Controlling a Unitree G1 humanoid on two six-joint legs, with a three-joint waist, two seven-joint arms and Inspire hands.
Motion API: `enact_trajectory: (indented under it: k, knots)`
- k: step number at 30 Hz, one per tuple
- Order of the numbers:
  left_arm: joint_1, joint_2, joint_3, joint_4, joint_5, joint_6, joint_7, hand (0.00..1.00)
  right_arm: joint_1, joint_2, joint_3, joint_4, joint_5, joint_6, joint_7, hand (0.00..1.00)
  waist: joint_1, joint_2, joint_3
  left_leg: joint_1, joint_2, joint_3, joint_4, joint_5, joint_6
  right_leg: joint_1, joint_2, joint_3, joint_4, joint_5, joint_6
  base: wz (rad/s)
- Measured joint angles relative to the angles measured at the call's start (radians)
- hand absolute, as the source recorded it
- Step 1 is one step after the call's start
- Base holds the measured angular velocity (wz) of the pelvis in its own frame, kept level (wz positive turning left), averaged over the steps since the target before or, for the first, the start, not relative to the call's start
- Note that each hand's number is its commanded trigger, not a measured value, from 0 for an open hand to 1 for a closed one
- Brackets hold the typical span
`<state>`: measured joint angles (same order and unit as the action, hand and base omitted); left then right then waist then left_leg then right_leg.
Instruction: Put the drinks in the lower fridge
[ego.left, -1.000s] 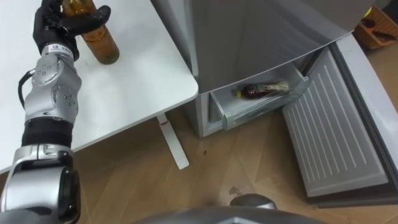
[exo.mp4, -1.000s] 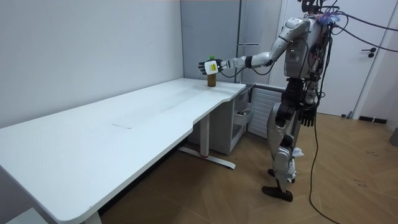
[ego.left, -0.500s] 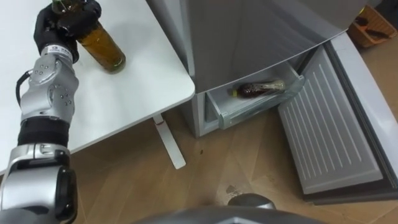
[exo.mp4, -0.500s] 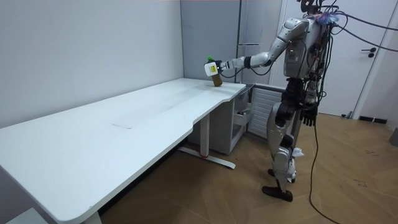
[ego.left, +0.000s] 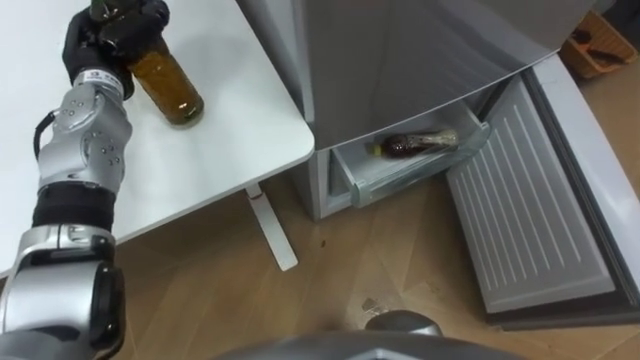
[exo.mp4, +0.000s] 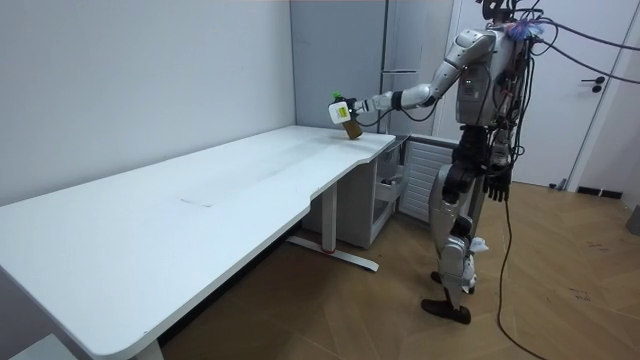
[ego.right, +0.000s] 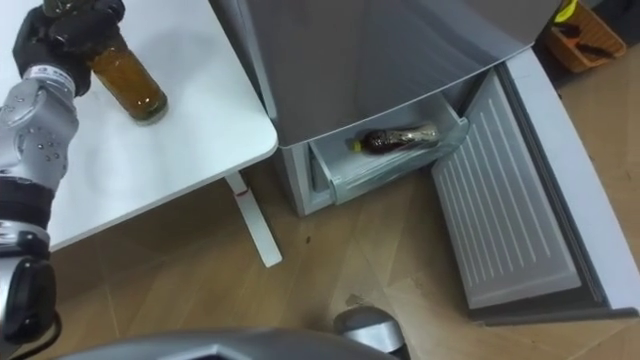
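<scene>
An amber drink bottle (ego.left: 170, 85) with a green cap leans tilted over the far corner of the white table (ego.left: 230, 130). My left hand (ego.left: 110, 35) is shut round its upper part, fingers curled about the neck. The same bottle (exo.mp4: 349, 126) shows in the room view at the end of my outstretched left arm. A second dark bottle (ego.left: 415, 143) lies on its side in the pulled-out lower fridge drawer (ego.left: 372, 182). My right hand (exo.mp4: 497, 187) hangs open at my side. I stand facing the table's end and the fridge.
The grey fridge (ego.left: 420, 50) stands right of the table. Its lower door (ego.left: 530, 210) swings open to the right over the wooden floor. The table's white leg (ego.left: 275, 230) stands near the fridge's corner. A wicker basket (ego.left: 605, 45) sits at the far right.
My left hand has closed round the bottle's top. The bottle, upright a second ago, now leans and has shifted slightly toward the table's edge.
</scene>
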<state>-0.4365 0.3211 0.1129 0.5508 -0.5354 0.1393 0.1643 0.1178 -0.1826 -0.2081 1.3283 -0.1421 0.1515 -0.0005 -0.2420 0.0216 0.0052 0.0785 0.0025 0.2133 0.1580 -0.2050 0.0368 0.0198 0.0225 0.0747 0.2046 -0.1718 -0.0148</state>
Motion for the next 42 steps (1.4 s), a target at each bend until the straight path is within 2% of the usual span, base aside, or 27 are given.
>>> enact_trajectory:
  k: [2, 5, 7, 8, 10, 13, 19, 21, 23, 25, 29, 31, 32, 35, 37, 38, 40, 42]
  knots:
    - [0.004, -0.003, -0.008, -0.046, 0.042, 0.014, 0.002, 1.0, -0.014, -0.001, 0.0, 0.0, 0.001, 0.0, 0.001, 0.0, 0.003, 0.006, 0.0027, -0.009, 0.001, -0.012, 0.001, 0.0, 0.0, -0.004, -0.002, -0.012, -0.002, 0.0, 0.0, 0.2]
    - [0.037, -0.004, -0.009, -0.173, 0.066, 0.017, 0.004, 1.0, -0.02, 0.0, 0.018, 0.002, 0.0, -0.004, 0.004, 0.0, 0.007, 0.017, 0.0009, -0.021, 0.0, -0.029, 0.002, 0.0, 0.0, -0.01, -0.004, -0.028, -0.002, 0.0, 0.0, 0.16]
    - [0.104, -0.013, -0.011, -0.352, 0.07, 0.016, 0.003, 1.0, -0.021, 0.0, 0.034, 0.004, -0.001, -0.012, 0.006, 0.0, 0.008, 0.02, -0.0003, -0.019, -0.001, -0.053, 0.003, 0.001, -0.001, 0.001, -0.006, -0.055, -0.004, 0.0, 0.0, 0.25]
    - [0.124, -0.019, -0.011, -0.399, 0.073, 0.016, 0.003, 1.0, -0.021, 0.0, 0.034, 0.004, -0.001, -0.013, 0.006, 0.0, 0.008, 0.02, -0.0006, -0.018, -0.001, -0.058, 0.003, 0.001, -0.001, 0.003, -0.006, -0.062, -0.004, 0.0, 0.0, 0.31]
    - [0.198, -0.036, -0.011, -0.581, 0.086, 0.016, -0.004, 1.0, -0.021, 0.003, 0.034, 0.001, -0.001, -0.019, 0.006, 0.0, 0.036, 0.02, -0.0006, -0.019, 0.0, -0.072, 0.003, 0.001, -0.001, 0.006, -0.006, -0.081, -0.006, 0.0, 0.0, 0.15]
    - [0.26, -0.037, -0.01, -0.739, 0.061, 0.016, -0.003, 1.0, -0.019, 0.005, 0.034, -0.013, 0.004, -0.019, 0.004, 0.0, 0.067, 0.019, -0.0006, -0.02, 0.0, -0.09, 0.003, 0.001, -0.002, 0.021, -0.011, -0.099, -0.03, 0.0, 0.0, 0.13]
    - [0.328, -0.038, 0.008, -0.89, 0.069, 0.016, -0.045, 1.0, -0.02, 0.012, 0.034, -0.019, 0.004, -0.028, 0.008, 0.0, 0.135, 0.02, -0.001, -0.021, -0.002, -0.115, 0.008, 0.002, -0.003, 0.037, -0.016, -0.135, -0.037, 0.0, 0.0, 0.16]
    - [0.353, -0.038, 0.012, -0.939, 0.069, 0.016, -0.057, 1.0, -0.02, 0.012, 0.038, -0.012, 0.028, -0.031, 0.008, 0.0, 0.148, 0.019, -0.001, -0.026, -0.009, -0.147, 0.01, 0.003, -0.003, 0.045, -0.02, -0.16, -0.037, 0.0, 0.0, 0.36]
    - [0.38, -0.038, 0.025, -0.981, 0.069, 0.016, -0.063, 1.0, -0.02, 0.013, 0.039, -0.002, 0.029, -0.032, 0.003, 0.0, 0.174, 0.019, -0.0009, -0.024, -0.014, -0.152, 0.014, 0.003, -0.003, 0.049, -0.021, -0.16, -0.038, -0.001, 0.0, 0.16]
    - [0.407, -0.038, 0.065, -1.022, 0.065, 0.016, -0.066, 1.0, -0.017, 0.02, 0.039, 0.001, 0.047, -0.044, -0.012, 0.0, 0.206, 0.019, -0.0009, -0.03, -0.015, -0.163, 0.022, 0.003, -0.003, 0.052, -0.023, -0.167, -0.038, -0.001, 0.0, 0.1]
    - [0.416, -0.038, 0.174, -1.071, 0.08, 0.013, -0.021, 1.0, -0.017, 0.028, 0.039, 0.011, 0.061, -0.073, -0.034, 0.0, 0.232, 0.019, -0.0009, -0.044, -0.017, -0.177, 0.036, 0.003, -0.003, 0.052, -0.025, -0.182, -0.039, -0.004, -0.002, 0.12]
    - [0.446, -0.039, 0.251, -1.136, 0.136, -0.009, 0.016, 1.0, -0.006, 0.026, 0.037, 0.013, 0.06, -0.093, -0.037, 0.0, 0.25, 0.019, -0.002, -0.054, -0.021, -0.188, 0.042, 0.003, -0.003, 0.055, -0.027, -0.196, -0.053, -0.005, -0.004, 0.15]
    - [0.456, -0.039, 0.268, -1.149, 0.142, -0.021, 0.024, 1.0, 0.0, 0.026, 0.036, 0.013, 0.062, -0.099, -0.041, 0.0, 0.255, 0.019, -0.0024, -0.056, -0.025, -0.193, 0.043, 0.003, -0.003, 0.057, -0.028, -0.203, -0.055, -0.006, -0.005, 0.2]
    - [0.518, -0.051, 0.375, -1.204, 0.147, -0.09, 0.062, 1.0, 0.041, 0.025, 0.026, 0.012, 0.05, -0.126, -0.05, 0.0, 0.289, 0.02, -0.0056, -0.049, -0.033, -0.213, 0.045, 0.003, -0.004, 0.065, -0.034, -0.215, -0.054, -0.018, -0.006, 0.19]
    - [0.529, -0.074, 0.445, -1.207, 0.184, -0.148, 0.133, 1.0, 0.074, 0.025, 0.027, 0.013, 0.04, -0.143, -0.053, 0.0, 0.337, 0.019, -0.013, -0.047, -0.034, -0.217, 0.044, 0.003, -0.004, 0.067, -0.037, -0.226, -0.054, -0.023, -0.005, 0.08]
    - [0.53, -0.08, 0.464, -1.208, 0.208, -0.159, 0.157, 1.0, 0.078, 0.025, 0.027, 0.013, 0.04, -0.147, -0.053, 0.0, 0.345, 0.018, -0.0134, -0.046, -0.035, -0.219, 0.045, 0.003, -0.004, 0.068, -0.038, -0.231, -0.054, -0.023, -0.005, 0.09]
    - [0.529, -0.098, 0.529, -1.207, 0.272, -0.188, 0.261, 1.0, 0.086, 0.025, 0.028, 0.012, 0.041, -0.161, -0.06, 0.0, 0.37, 0.015, -0.0132, -0.039, -0.037, -0.23, 0.045, 0.003, -0.004, 0.081, -0.039, -0.246, -0.055, -0.023, -0.005, 0.16]
    - [0.53, -0.101, 0.565, -1.207, 0.289, -0.205, 0.342, 1.0, 0.089, 0.025, 0.028, 0.01, 0.041, -0.173, -0.076, 0.0, 0.387, 0.016, -0.0116, -0.03, -0.042, -0.249, 0.046, 0.003, -0.004, 0.096, -0.041, -0.256, -0.055, -0.026, -0.002, 0.25]
